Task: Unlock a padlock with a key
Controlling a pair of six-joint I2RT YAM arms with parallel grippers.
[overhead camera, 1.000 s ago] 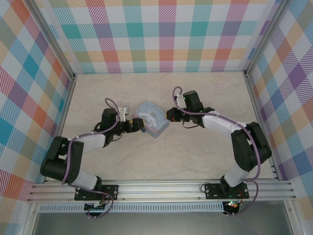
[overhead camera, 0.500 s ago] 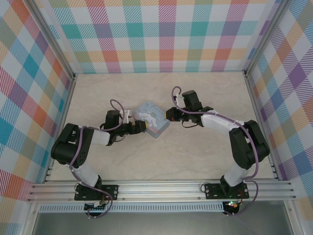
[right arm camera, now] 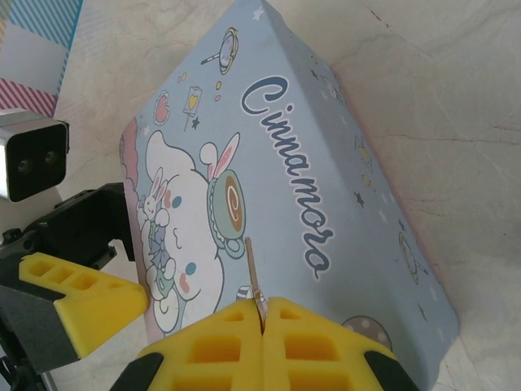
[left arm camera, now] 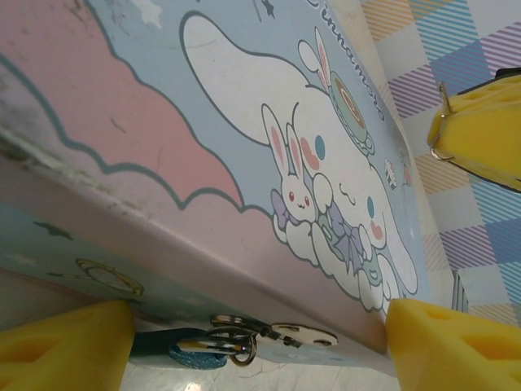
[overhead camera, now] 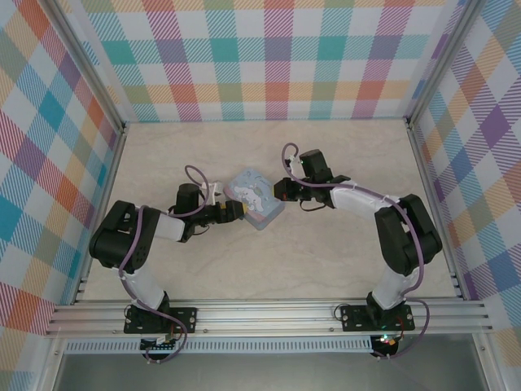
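A tiny padlock (left arm camera: 194,355) with a bluish glittery body and a silvery shackle hangs at the hasp (left arm camera: 303,334) on the front wall of the light blue cartoon tin (left arm camera: 244,122). My left gripper (left arm camera: 260,326) stands open, one yellow finger on each side of the padlock, touching neither. In the top view the left gripper (overhead camera: 236,212) sits at the tin's (overhead camera: 256,199) near-left side. The right gripper (right arm camera: 263,316) is shut on the key (right arm camera: 253,269), a thin metal blade sticking out over the tin's lid (right arm camera: 309,163). From above, that right gripper (overhead camera: 282,191) is at the tin's right edge.
The tin lies on a pale marble-look table (overhead camera: 326,252) walled by checked panels (overhead camera: 269,57). The left gripper's finger (right arm camera: 81,297) and its black mount show at the tin's left side in the right wrist view. A right finger (left arm camera: 480,130) hangs above the lid's corner.
The left arm has folded its elbow in toward the tin while its gripper stayed at the tin's front. The right gripper has barely moved, still shut on the key.
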